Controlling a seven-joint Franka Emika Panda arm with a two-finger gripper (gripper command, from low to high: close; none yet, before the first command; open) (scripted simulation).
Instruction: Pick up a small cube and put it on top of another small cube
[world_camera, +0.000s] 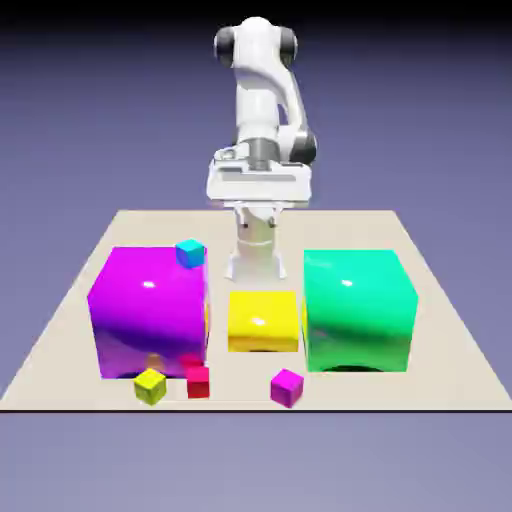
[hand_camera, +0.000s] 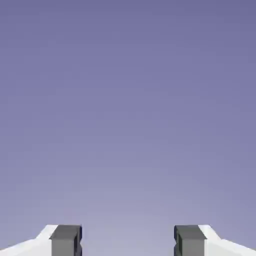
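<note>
Backdrop fills hand view; gripper (hand_camera: 128, 242) spread, empty. Red cube (world_camera: 198, 380) in front of magenta block (world_camera: 148, 312).

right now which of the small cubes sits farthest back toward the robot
The small cyan cube, at the big magenta block's back top corner. The small yellow cube, small red cube and small magenta cube all lie along the table's front edge.

My pincer (world_camera: 258, 190) hangs above the table (world_camera: 440, 300), and below and ahead of it three blocks stand in a row: the middle block (world_camera: 263, 322) straight ahead, the left block (world_camera: 148, 312) toward the exterior view's left, the right block (world_camera: 359, 310) toward its right. The top cube (world_camera: 190, 253) sits on the left block's far corner nearest my pincer. Farthest from my pincer, beyond the row, lie the outer cube (world_camera: 150, 386) and the inner cube (world_camera: 198, 381) just beside each other before the left block, and the lone cube (world_camera: 287, 387) apart from them, before the gap between middle and right blocks.
</note>
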